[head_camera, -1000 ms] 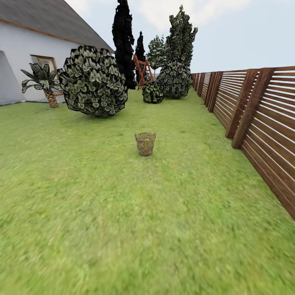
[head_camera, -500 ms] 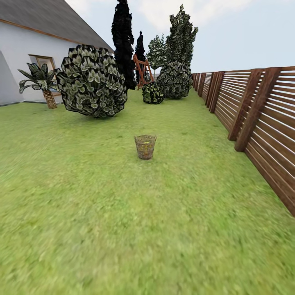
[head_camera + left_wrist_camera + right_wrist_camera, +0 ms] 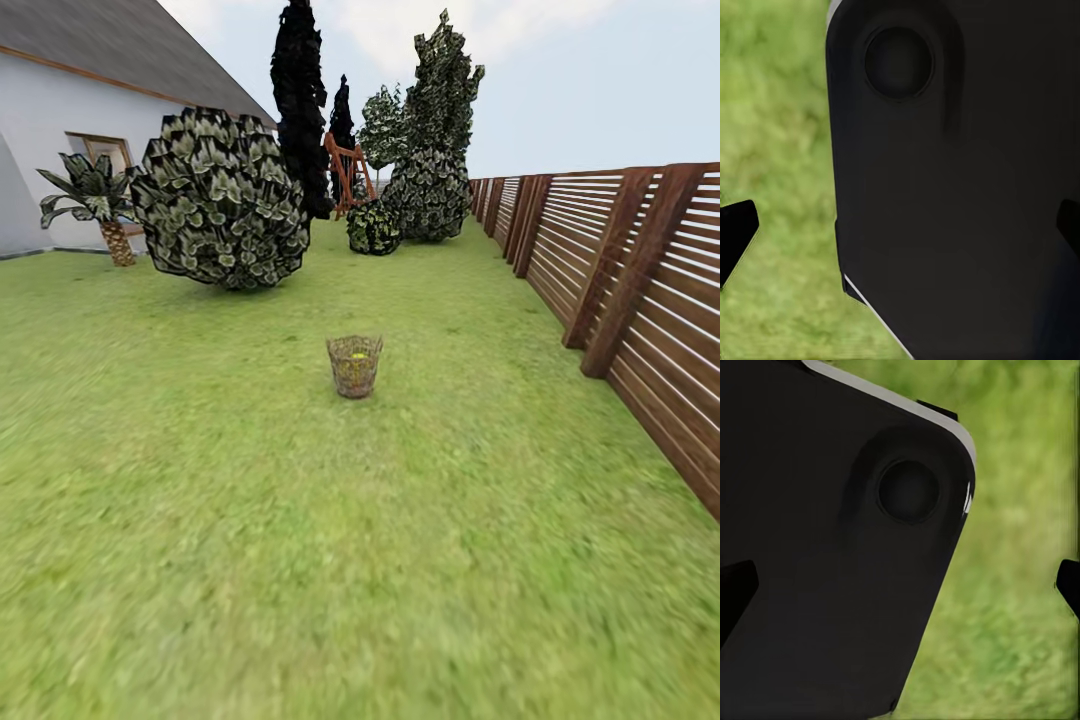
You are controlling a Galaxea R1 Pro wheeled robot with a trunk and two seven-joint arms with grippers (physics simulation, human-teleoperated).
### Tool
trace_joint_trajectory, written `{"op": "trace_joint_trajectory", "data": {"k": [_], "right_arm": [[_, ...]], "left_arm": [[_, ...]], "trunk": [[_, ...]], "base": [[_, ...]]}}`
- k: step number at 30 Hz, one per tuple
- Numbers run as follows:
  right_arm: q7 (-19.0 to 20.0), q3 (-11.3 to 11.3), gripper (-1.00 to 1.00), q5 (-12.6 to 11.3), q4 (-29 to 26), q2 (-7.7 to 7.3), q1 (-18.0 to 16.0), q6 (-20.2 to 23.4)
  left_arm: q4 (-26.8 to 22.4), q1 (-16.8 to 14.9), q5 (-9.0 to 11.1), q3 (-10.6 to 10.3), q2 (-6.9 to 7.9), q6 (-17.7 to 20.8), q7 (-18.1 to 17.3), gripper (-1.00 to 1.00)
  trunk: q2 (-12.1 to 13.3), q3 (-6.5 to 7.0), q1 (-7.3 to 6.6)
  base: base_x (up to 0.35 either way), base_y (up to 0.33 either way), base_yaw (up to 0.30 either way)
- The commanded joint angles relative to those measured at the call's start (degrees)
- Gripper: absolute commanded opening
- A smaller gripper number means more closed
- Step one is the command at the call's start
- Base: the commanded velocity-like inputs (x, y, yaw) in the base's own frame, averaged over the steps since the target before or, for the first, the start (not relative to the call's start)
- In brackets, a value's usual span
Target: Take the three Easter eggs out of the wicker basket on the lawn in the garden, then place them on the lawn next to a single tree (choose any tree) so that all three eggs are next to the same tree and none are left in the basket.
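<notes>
Approach leg | wicker basket [image 3: 354,366] ahead on lawn [image 3: 200,520], yellow inside | next I close in beside basket | both grippers' finger spread: cannot tell

Held the left gripper [image 3: 901,232] wide open, with its black fingertips [image 3: 735,240] far apart and nothing between them. Faced a black rounded panel [image 3: 960,187] with a round recess [image 3: 898,61], just beyond the gap. Carried the right gripper [image 3: 901,589] spread the same way, tips [image 3: 735,592] well apart, with a second black panel [image 3: 817,585] beyond one finger's side of the gap.
</notes>
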Motion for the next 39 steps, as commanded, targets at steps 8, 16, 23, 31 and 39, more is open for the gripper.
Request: {"op": "trace_joint_trajectory", "data": {"k": [8, 16, 23, 31, 39], "right_arm": [[0.0, 0.2, 1.00, 0.1, 0.0, -0.01, 0.0, -0.2], [0.0, 0.2, 1.00, 0.1, 0.0, -0.01, 0.0, -0.2], [0.0, 0.2, 1.00, 0.1, 0.0, -0.01, 0.0, -0.2], [0.0, 0.2, 1.00, 0.1, 0.0, -0.01, 0.0, -0.2], [0.0, 0.2, 1.00, 0.1, 0.0, -0.01, 0.0, -0.2]], "left_arm": [[0.0, 0.0, 0.0, 0.0, 0.00, 0.0, 0.0, 1.00], [0.0, 0.0, 0.0, 0.0, 0.00, 0.0, 0.0, 1.00], [0.0, 0.0, 0.0, 0.0, 0.00, 0.0, 0.0, 1.00], [0.0, 0.0, 0.0, 0.0, 0.00, 0.0, 0.0, 1.00], [0.0, 0.0, 0.0, 0.0, 0.00, 0.0, 0.0, 1.00]], "trunk": [[0.0, -0.05, 0.03], [0.0, -0.05, 0.03], [0.0, -0.05, 0.03], [0.0, -0.05, 0.03], [0.0, -0.05, 0.03]], "base": [[0.315, 0.000, 0.000], [0.315, 0.000, 0.000], [0.315, 0.000, 0.000], [0.315, 0.000, 0.000], [0.315, 0.000, 0.000]]}}
